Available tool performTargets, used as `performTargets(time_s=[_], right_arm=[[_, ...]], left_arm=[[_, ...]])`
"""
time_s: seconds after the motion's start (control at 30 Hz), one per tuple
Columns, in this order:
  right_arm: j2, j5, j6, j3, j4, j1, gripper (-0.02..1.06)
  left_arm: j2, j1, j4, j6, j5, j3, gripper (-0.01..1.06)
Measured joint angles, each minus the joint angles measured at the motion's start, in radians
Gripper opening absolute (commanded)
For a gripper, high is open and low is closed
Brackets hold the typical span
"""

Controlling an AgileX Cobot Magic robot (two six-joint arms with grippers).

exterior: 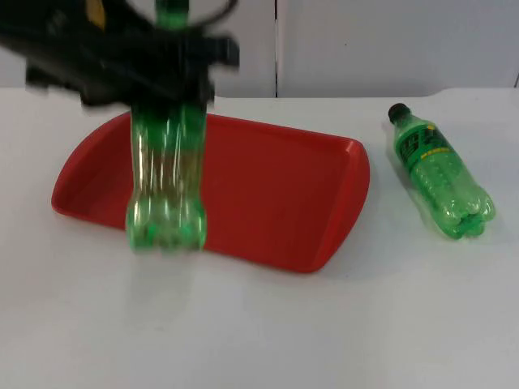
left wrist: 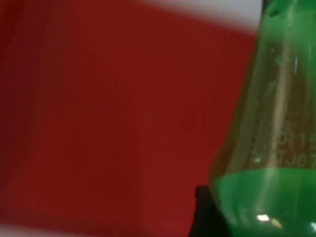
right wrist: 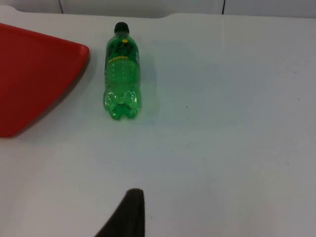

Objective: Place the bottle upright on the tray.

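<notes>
A red tray (exterior: 276,194) is seen on the white table (exterior: 324,324). A clear green bottle (exterior: 166,178) is seen over it; a second green bottle (exterior: 442,174) is marked by a black cap and yellow-printed label.

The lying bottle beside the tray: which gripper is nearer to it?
Right. The right gripper looks straight at the lying bottle across bare table. The left gripper is over the tray, holding another bottle.
</notes>
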Motion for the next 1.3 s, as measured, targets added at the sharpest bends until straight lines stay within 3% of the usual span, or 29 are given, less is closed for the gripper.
performTargets(time_s=[0.03,0.2,0.23,0.3,0.43,0.57,0.73,1.0,1.3], right_arm=[[0.0,0.0,0.0,0.0,0.0,0.0,1.04],[0.0,0.0,0.0,0.0,0.0,0.0,1.04],[0.0,0.0,0.0,0.0,0.0,0.0,1.04],[0.0,0.0,0.0,0.0,0.0,0.0,1.04],[0.0,0.0,0.0,0.0,0.0,0.0,1.04],[0.0,0.0,0.0,0.0,0.0,0.0,1.04],[0.0,0.0,0.0,0.0,0.0,0.0,1.04],[0.0,0.0,0.0,0.0,0.0,0.0,1.04],[0.0,0.0,0.0,0.0,0.0,0.0,1.04]], left_arm=[[0.0,0.0,0.0,0.0,0.0,0.0,0.0],[-0.142,0.0,0.232,0.05,-0.333,-0.007,0.0],[-0.142,0.0,0.232,0.05,-0.333,-0.007,0.0],[-0.162,0.0,0.256,0.127,-0.424,-0.025,0.0],[-0.17,0.005,0.198,0.257,-0.47,-0.046,0.0],[-0.17,0.068,-0.026,0.391,-0.487,-0.048,0.0],[-0.17,0.155,-0.177,0.428,-0.502,-0.048,0.0],[-0.108,0.193,-0.217,0.482,-0.603,-0.048,0.0],[0.042,0.193,-0.233,0.557,-0.773,-0.048,0.0]])
